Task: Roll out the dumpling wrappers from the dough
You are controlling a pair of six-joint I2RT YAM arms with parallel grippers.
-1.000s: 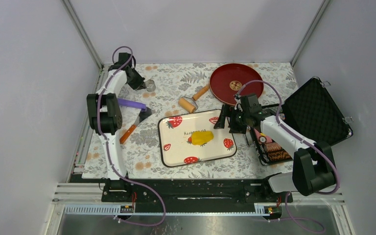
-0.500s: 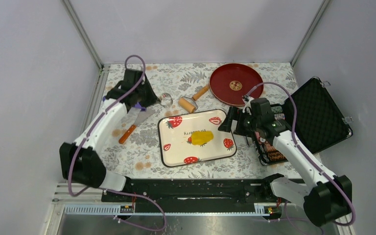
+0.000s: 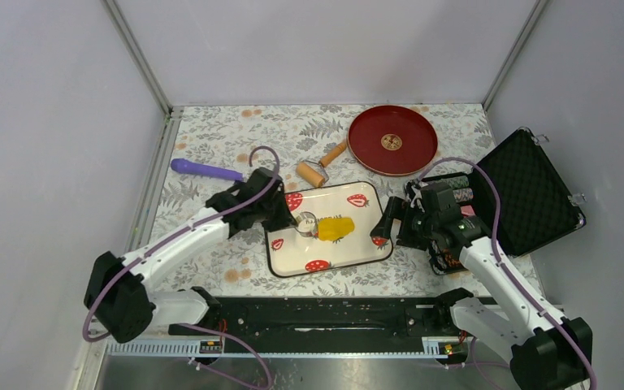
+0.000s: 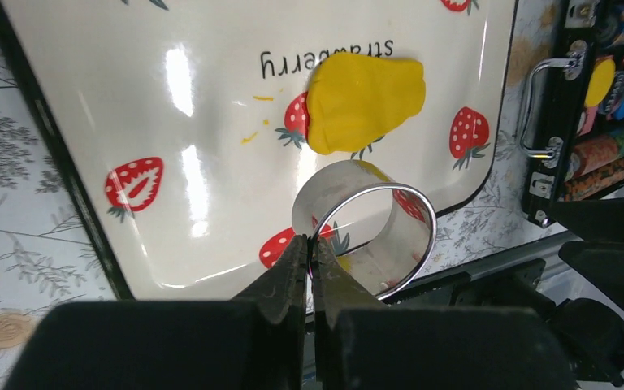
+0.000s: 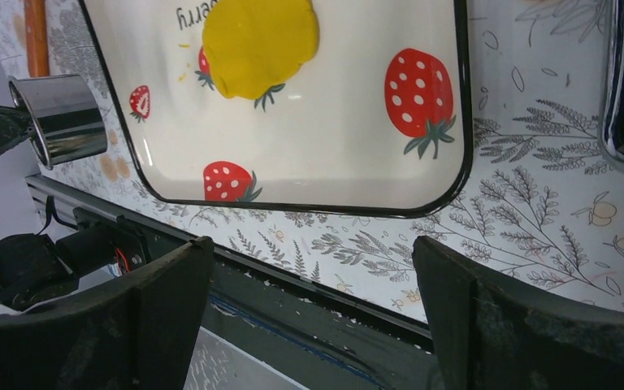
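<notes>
The yellow dough point(image 3: 335, 228) lies as one flattened patch in the middle of the white strawberry tray point(image 3: 288, 258); it also shows in the left wrist view point(image 4: 363, 99) and the right wrist view point(image 5: 258, 42). No separate wrappers show. My left gripper point(image 3: 295, 222) is shut on the wall of a shiny metal ring cutter point(image 4: 370, 227) and holds it over the tray, just left of the dough. The cutter also shows in the right wrist view point(image 5: 63, 118). My right gripper point(image 3: 390, 221) is open and empty at the tray's right edge.
A wooden-handled roller point(image 3: 318, 168) and a dark red plate point(image 3: 392, 139) lie behind the tray. A purple tool point(image 3: 205, 170) lies at the far left. An open black case point(image 3: 513, 191) with clay tools stands at the right.
My left arm has swung from the far left corner to the tray, carrying the metal ring cutter. My right gripper has drawn back a little toward the near edge.
</notes>
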